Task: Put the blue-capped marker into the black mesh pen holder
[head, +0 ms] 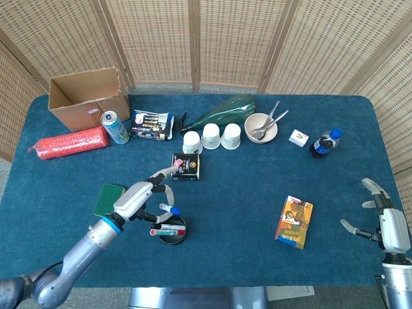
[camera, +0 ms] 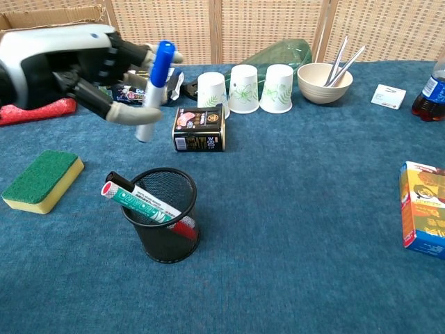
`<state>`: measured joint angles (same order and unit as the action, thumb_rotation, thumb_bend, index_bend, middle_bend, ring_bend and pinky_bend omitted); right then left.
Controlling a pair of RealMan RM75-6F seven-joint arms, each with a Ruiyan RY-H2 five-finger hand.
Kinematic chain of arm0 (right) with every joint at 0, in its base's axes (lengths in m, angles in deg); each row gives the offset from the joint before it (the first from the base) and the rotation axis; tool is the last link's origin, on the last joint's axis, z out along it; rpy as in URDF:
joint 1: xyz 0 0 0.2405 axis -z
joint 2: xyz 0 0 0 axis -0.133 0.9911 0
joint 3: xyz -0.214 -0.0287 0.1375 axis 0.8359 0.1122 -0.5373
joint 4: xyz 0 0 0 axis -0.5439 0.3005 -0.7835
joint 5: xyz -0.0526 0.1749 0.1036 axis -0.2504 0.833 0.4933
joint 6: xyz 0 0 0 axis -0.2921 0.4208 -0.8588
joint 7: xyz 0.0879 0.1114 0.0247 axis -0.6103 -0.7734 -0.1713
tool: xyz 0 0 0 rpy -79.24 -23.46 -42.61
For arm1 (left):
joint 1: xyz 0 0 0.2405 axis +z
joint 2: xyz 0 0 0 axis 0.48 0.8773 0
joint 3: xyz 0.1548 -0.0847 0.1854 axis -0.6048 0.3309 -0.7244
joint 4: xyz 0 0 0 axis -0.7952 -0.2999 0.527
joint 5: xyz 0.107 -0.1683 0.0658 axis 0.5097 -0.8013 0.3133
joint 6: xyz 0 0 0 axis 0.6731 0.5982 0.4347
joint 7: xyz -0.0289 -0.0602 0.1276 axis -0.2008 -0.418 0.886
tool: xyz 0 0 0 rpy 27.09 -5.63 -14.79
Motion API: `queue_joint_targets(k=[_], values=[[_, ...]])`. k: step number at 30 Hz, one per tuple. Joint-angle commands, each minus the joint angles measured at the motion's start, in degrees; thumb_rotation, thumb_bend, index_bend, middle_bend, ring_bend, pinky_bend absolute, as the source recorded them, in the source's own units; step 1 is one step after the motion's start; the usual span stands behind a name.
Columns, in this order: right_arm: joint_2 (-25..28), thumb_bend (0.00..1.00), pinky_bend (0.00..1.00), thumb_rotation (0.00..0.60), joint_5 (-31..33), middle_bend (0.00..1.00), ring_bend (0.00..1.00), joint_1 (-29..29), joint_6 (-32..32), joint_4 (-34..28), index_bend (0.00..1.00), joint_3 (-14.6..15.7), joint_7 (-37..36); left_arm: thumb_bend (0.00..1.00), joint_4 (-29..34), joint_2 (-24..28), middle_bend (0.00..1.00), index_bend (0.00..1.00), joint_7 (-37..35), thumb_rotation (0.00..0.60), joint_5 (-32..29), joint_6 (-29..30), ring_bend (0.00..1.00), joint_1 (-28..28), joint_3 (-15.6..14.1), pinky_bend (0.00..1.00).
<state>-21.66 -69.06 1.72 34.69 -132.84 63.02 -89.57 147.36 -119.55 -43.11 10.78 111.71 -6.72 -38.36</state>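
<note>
My left hand (head: 140, 198) (camera: 66, 66) holds the blue-capped marker (camera: 155, 88) (head: 168, 209) in the air, cap end up and tilted, just above and behind the black mesh pen holder (camera: 161, 212) (head: 171, 228). The holder stands on the blue cloth near the front edge and has a red-capped marker (camera: 142, 201) leaning in it. My right hand (head: 385, 222) hovers open at the table's far right edge, with nothing in it; the chest view does not show it.
A green and yellow sponge (camera: 40, 179) lies left of the holder. A small black box (camera: 199, 128), three paper cups (camera: 244, 88), a bowl with spoons (camera: 325, 80), a can (head: 114, 127), a cardboard box (head: 87, 96) and a colourful carton (head: 294, 221) stand around.
</note>
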Motion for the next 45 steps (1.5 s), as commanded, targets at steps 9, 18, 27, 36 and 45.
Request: queue_joint_targets(k=[9,18,27,36,45], values=[[-0.01,0.0,0.43,0.6,-0.04,0.16,0.14,0.23,-0.24,-0.03,0.13,-0.38,0.08,0.41,-0.84,-3.97,0.0,0.58,-4.97,0.6,1.64,-1.66,0.0,-0.92,-2.05,0.15],[0.14,0.0,0.43,0.6,-0.07,0.16,0.14,0.49,-0.04,-0.23,0.13,-0.8,-0.2,0.41,-2.79,-5.37,0.0,0.59,-6.55,0.6,3.02,-2.34,0.0,-0.76,-4.42,0.15],[0.24,0.0,0.43,0.6,-0.1,0.16,0.14,0.63,-0.06,-0.22,0.13,-1.09,-0.62,0.41,-6.83,-8.5,0.0,0.58,-7.73,0.6,4.44,-3.03,0.0,-0.87,-6.36,0.15],[0.26,0.0,0.43,0.6,-0.05,0.16,0.14,0.71,-0.15,0.05,0.13,-1.37,-1.12,0.41,-9.62,-9.11,0.0,0.39,-12.07,0.6,7.25,-2.76,0.0,-0.48,-7.45,0.12],[0.11,0.0,0.43,0.6,-0.44,0.16,0.14,0.7,-0.12,0.09,0.13,-1.3,-1.01,0.41,-10.69,-8.19,0.0,0.25,-14.72,0.6,9.3,-1.28,0.0,0.06,-7.95,0.1]])
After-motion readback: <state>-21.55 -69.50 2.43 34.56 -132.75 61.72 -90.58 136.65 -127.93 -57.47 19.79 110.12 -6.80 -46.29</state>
